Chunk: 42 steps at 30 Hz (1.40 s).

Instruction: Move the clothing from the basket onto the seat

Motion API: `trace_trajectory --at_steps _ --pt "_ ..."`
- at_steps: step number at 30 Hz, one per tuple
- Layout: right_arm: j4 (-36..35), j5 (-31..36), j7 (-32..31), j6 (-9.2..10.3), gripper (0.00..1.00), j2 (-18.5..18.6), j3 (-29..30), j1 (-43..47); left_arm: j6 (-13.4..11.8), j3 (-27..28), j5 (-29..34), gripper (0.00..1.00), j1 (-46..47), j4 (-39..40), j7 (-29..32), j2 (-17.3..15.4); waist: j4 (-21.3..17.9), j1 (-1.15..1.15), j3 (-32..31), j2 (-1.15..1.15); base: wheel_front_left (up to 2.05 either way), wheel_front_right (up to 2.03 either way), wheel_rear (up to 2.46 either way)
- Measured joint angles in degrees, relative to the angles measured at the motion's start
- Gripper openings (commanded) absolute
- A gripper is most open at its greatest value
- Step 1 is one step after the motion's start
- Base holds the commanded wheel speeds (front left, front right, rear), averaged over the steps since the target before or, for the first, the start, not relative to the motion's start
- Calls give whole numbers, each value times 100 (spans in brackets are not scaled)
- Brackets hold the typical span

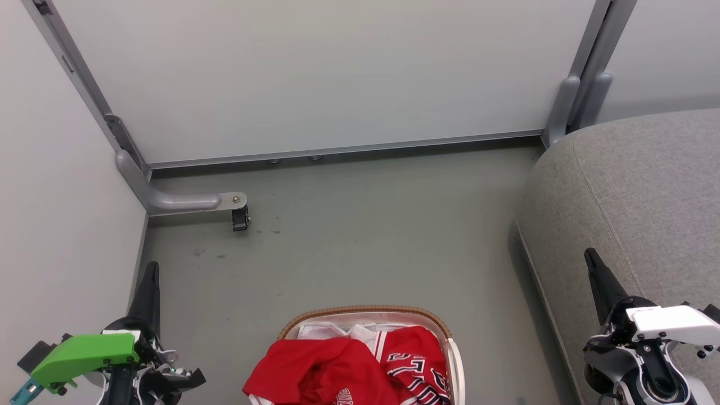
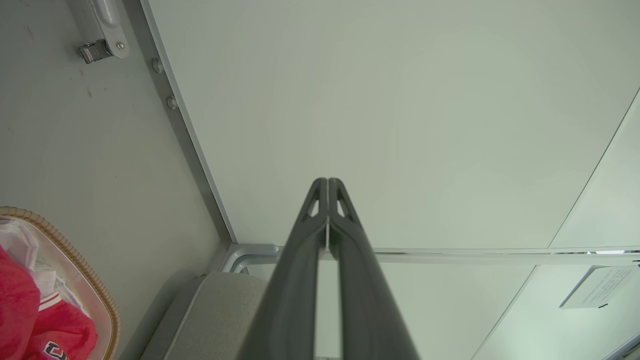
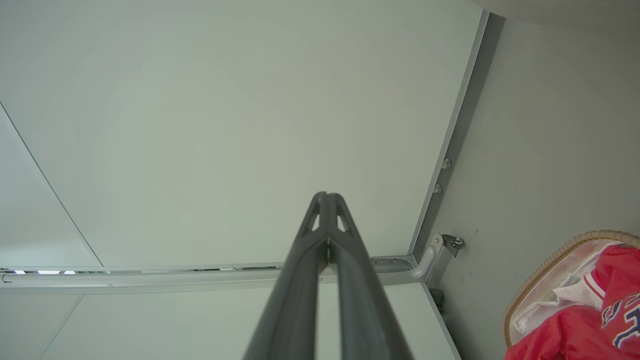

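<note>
Success in the coming grab is probably depending on parting the jaws first, since the left gripper (image 1: 149, 281) and the right gripper (image 1: 597, 273) are both hanging with jaws pressed together, holding nothing; one should be descending onto a raised fold, avoiding the white liner (image 1: 318, 329). Crumpled red jerseys (image 1: 332, 368) with white trim and black-and-white block lettering are lying heaped in the small oval white basket (image 1: 365, 309) with a tan woven rim, standing on the grey floor (image 1: 365, 225) near the large light-grey upholstered seat (image 1: 635, 185).
</note>
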<state>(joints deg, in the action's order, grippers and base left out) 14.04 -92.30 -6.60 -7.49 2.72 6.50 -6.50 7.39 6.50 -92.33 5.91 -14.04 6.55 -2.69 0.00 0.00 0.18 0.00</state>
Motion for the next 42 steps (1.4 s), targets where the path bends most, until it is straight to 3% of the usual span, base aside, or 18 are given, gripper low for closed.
trace_trajectory --at_steps 10,11,22,42 --pt "0 0 0 0 0 0 0 0 0 0 0 0 0 0 0 0 0 0 0 0 0 0 0" --pt "19 1 0 0 100 -5 -1 2 0 -2 0 100 -5 -14 -1 3 0 0 0 0 0 0 0" --pt "201 154 140 2 100 -41 -151 162 -2 -59 109 100 -210 -277 -176 42 -1 0 7 0 0 0 0" --pt "145 2275 675 2 100 141 -445 71 -2 -259 2343 100 -211 -133 -672 -132 -7 0 55 0 0 0 0"
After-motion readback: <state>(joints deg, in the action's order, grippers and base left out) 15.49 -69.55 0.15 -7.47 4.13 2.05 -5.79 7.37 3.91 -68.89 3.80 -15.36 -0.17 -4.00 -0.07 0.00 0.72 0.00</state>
